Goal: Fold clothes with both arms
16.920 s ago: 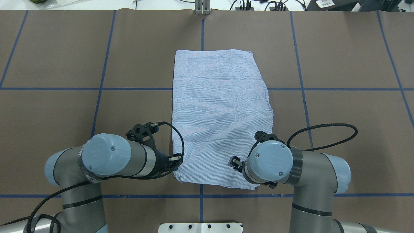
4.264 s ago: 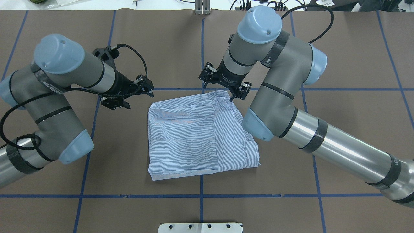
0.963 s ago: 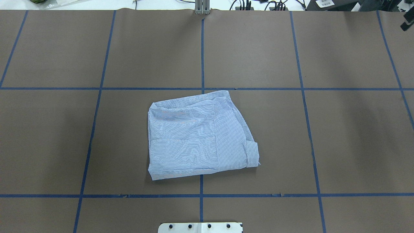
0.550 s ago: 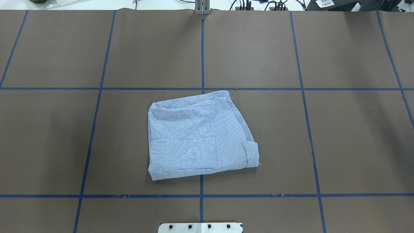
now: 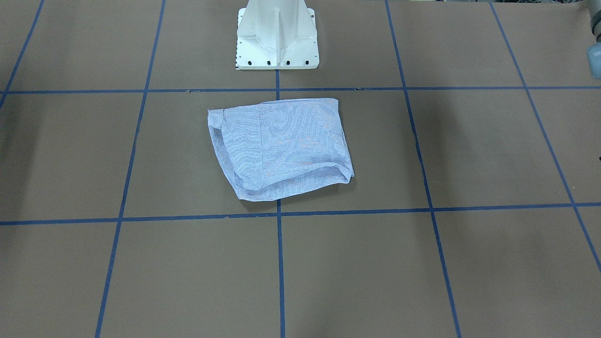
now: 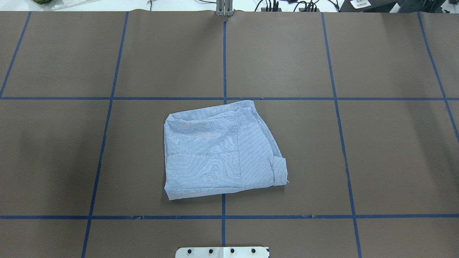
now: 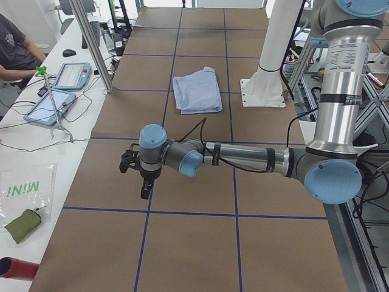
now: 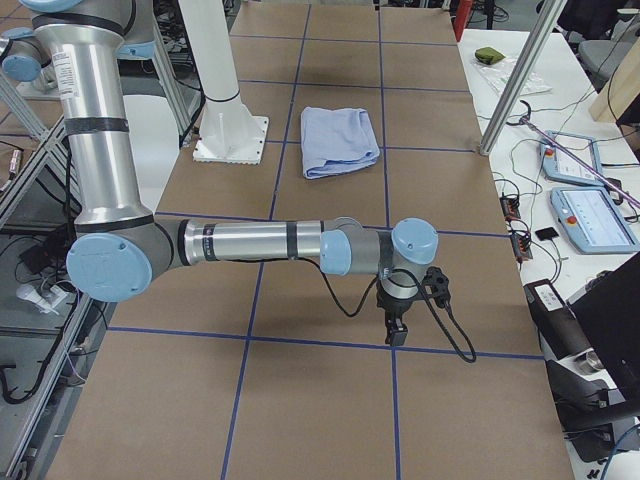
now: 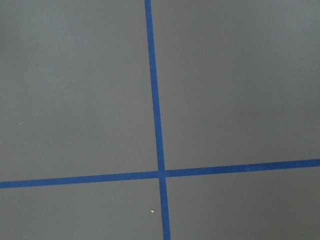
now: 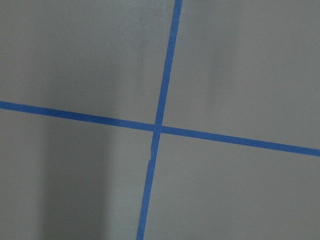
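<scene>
The blue-and-white striped shirt (image 6: pixel 215 157) lies folded in a rough square on the brown table, near the middle; it also shows in the front view (image 5: pixel 286 145) and both side views (image 7: pixel 197 91) (image 8: pixel 340 140). No gripper touches it. My left gripper (image 7: pixel 144 185) hangs over the table's left end, far from the shirt. My right gripper (image 8: pixel 395 325) hangs over the right end. Both show only in the side views, so I cannot tell whether they are open or shut. The wrist views show only bare table and blue tape.
The white pedestal base (image 5: pixel 277 35) stands behind the shirt. Blue tape lines (image 6: pixel 224 98) grid the brown table. A side table with tablets (image 7: pixel 58 91) and a seated person (image 7: pixel 15 52) lies along the long side opposite the pedestal.
The shirt has gone from a long panel to a folded square, and both arms have drawn out sideways. In the last second a black part left the overhead view's top right edge.
</scene>
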Controlling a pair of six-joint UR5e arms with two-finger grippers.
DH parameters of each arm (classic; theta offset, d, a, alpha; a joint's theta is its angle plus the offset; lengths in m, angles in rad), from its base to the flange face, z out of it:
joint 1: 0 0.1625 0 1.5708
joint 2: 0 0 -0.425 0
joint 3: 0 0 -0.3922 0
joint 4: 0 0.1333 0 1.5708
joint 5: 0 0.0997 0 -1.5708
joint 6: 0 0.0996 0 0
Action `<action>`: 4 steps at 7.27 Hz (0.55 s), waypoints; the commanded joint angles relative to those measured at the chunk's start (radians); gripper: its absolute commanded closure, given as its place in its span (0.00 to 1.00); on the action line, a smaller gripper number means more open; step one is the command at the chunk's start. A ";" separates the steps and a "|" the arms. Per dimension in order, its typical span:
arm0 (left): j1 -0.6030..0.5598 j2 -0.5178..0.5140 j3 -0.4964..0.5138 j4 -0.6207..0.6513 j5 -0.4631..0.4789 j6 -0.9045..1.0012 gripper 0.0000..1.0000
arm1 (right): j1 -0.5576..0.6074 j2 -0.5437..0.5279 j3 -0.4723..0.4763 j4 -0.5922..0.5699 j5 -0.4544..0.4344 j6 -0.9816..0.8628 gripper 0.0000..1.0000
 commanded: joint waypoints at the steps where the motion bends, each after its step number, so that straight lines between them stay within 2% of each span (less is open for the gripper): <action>1: -0.047 0.002 -0.007 0.110 -0.038 0.071 0.00 | 0.009 -0.013 -0.009 0.002 0.018 0.024 0.00; 4: -0.132 -0.009 -0.060 0.339 -0.038 0.303 0.00 | 0.012 -0.021 -0.010 -0.006 0.054 0.039 0.00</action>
